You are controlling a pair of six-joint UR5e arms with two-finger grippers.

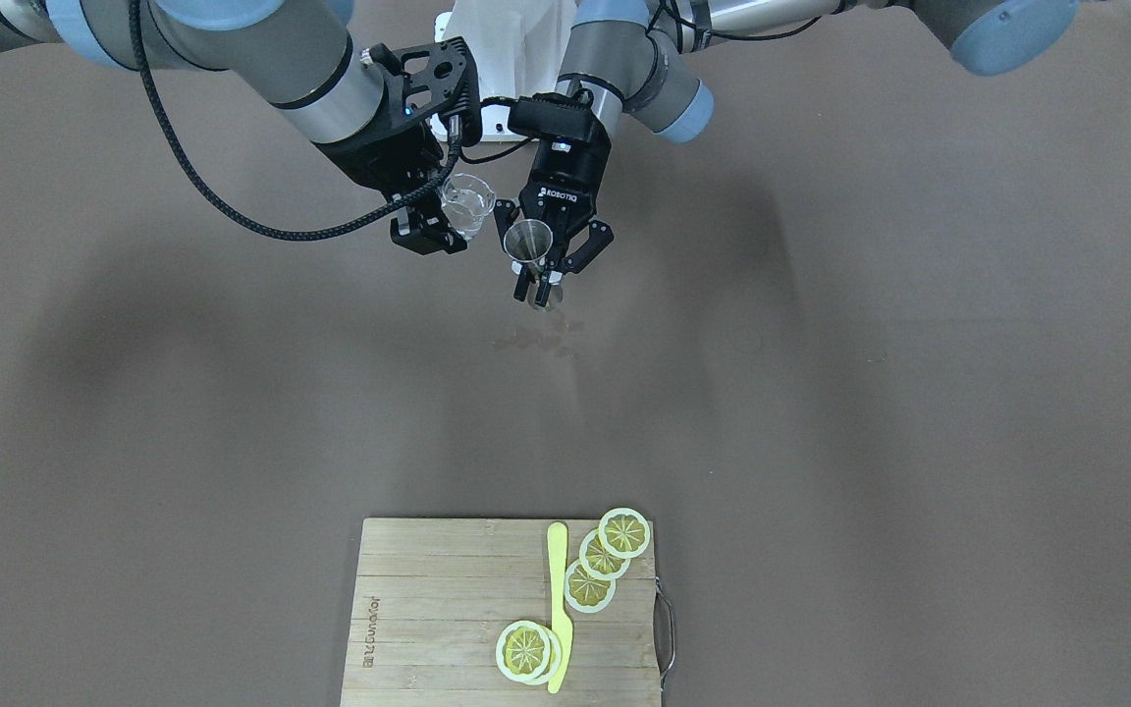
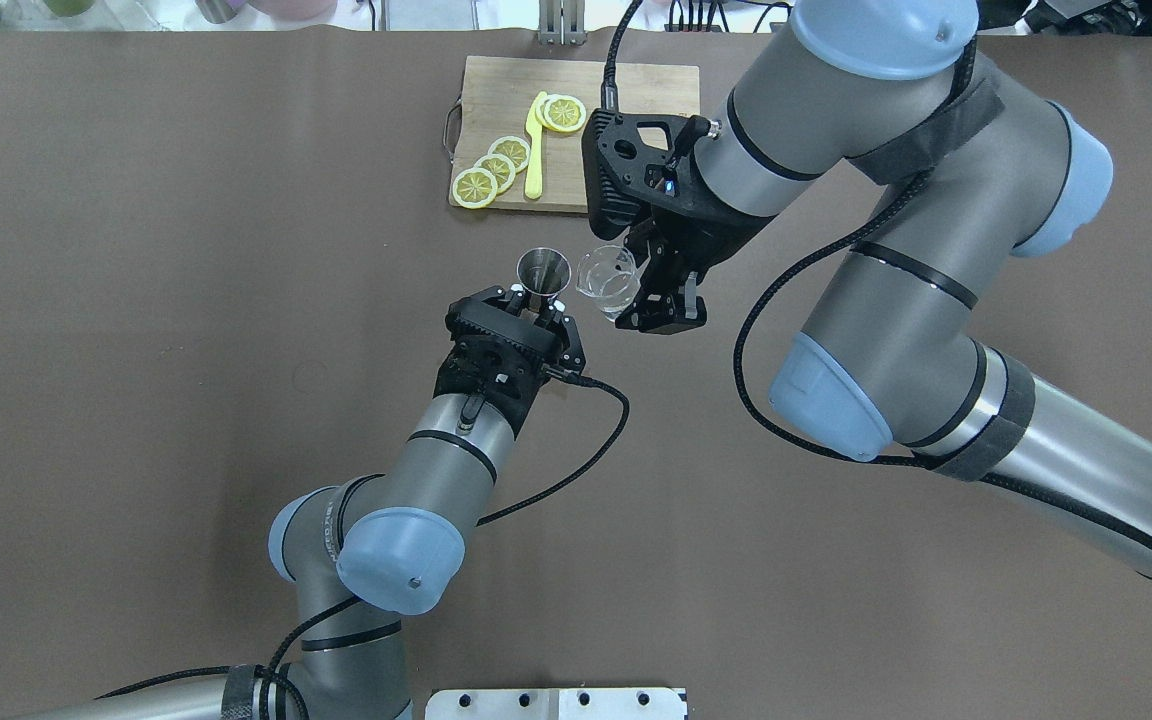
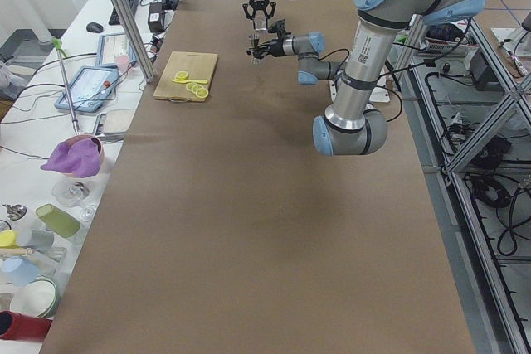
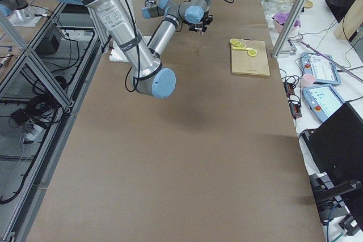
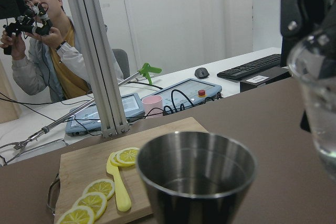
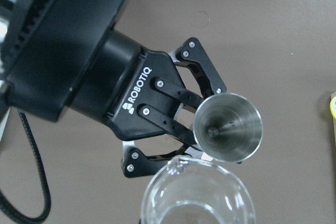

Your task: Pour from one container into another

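Left gripper (image 2: 540,302): the fingers were closed around the lower part of the jigger (image 2: 543,271); the arm was extended from the near left of the tabletop (image 2: 136,300)
Jigger: held upright and clear of the tabletop, with the open upper cone facing up
Right gripper (image 2: 639,288): the fingers were clenched on the glass (image 2: 608,283), which was gripped by its side wall
Glass: held in the air just beside the jigger, on the jigger's right, and tilted with its mouth toward the jigger; the two rims were brought close together, but contact could not be determined; the contents could not be determined
Cutting board (image 2: 626,85): placed at the far edge of the tabletop, apart from both grippers
On the board: lemon slices (image 2: 474,186) and a yellow knife (image 2: 534,150) were laid flat
Background: a person (image 5: 37,51) was seen beyond the tabletop in the left wrist view
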